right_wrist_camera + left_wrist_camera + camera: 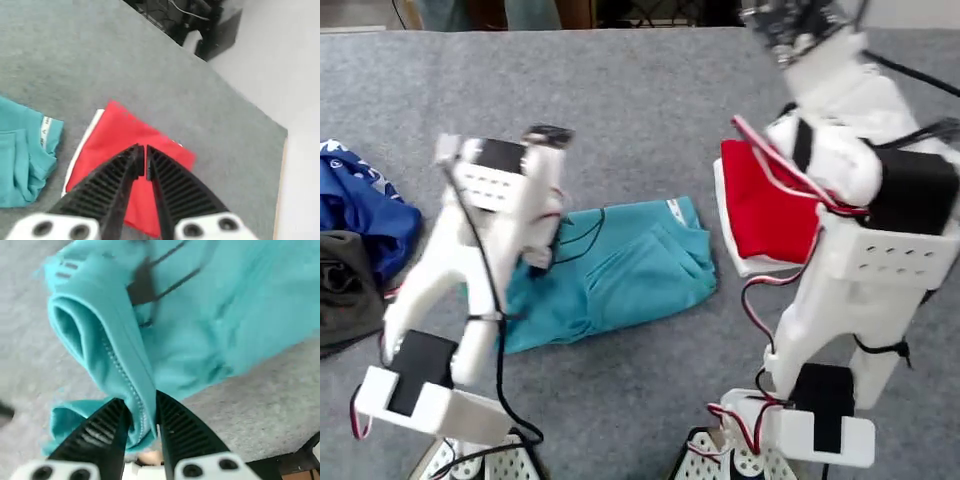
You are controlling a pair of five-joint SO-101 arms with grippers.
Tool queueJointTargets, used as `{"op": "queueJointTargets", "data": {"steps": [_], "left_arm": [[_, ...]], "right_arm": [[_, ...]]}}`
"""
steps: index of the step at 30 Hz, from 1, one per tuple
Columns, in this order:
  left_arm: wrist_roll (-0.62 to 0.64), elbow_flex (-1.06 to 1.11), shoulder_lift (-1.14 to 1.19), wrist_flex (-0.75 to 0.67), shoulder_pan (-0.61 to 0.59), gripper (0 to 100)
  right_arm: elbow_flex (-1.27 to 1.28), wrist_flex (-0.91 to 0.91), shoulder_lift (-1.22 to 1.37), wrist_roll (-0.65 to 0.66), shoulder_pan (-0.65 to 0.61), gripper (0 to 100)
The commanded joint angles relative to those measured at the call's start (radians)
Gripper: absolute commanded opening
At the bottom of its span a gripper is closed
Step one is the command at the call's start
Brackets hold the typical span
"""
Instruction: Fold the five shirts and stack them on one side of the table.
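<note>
Grey felt-like cover over the table (640, 90). The far half is bare up to the back edge, with dark furniture legs beyond it.

Teal shirt (620, 270) lies mid-table, partly folded and rumpled, collar tag toward the right arm's side. Its left end is lifted.

Left gripper (141, 401) is closed tight on a doubled fold of the teal shirt's stitched hem. The cloth hangs from the jaws in a loop.

Red shirt (765, 215) is folded square on the right side. It sits on a white folded garment (748, 267) whose edge peeks out along two sides. A narrow grey strip separates this stack from the teal shirt.

Right gripper (143, 148) hangs above the red shirt, jaws all but together, nothing between them.

Blue shirt (355, 205) and dark shirt (345, 290) are bunched at the left edge, touching, well apart from the teal one. Open cover shows in front between the arm bases.
</note>
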Motion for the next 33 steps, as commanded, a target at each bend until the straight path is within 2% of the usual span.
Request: {"op": "queueJointTargets", "data": {"steps": [1, 7, 15, 26, 30, 33], "left_arm": [[0.029, -0.048, -0.046, -0.058, 0.134, 3], [0.117, -0.077, -0.044, -0.169, 0.288, 3], [0.242, -0.156, -0.044, -0.318, 0.328, 3], [0.381, -0.200, -0.044, -0.373, 0.392, 3], [0.402, -0.162, -0.028, -0.480, 0.412, 3], [0.407, -0.171, 0.009, -0.489, 0.417, 3]], "right_arm": [[-0.038, 0.000, -0.030, -0.014, 0.075, 1.8], [0.027, -0.120, -0.031, 0.049, 0.199, 1.8], [0.151, -0.253, -0.036, 0.052, 0.308, 1.8], [0.157, -0.245, -0.036, 0.052, 0.265, 1.8], [0.157, -0.245, -0.036, 0.052, 0.265, 1.8], [0.157, -0.245, -0.036, 0.052, 0.265, 1.8]]}}
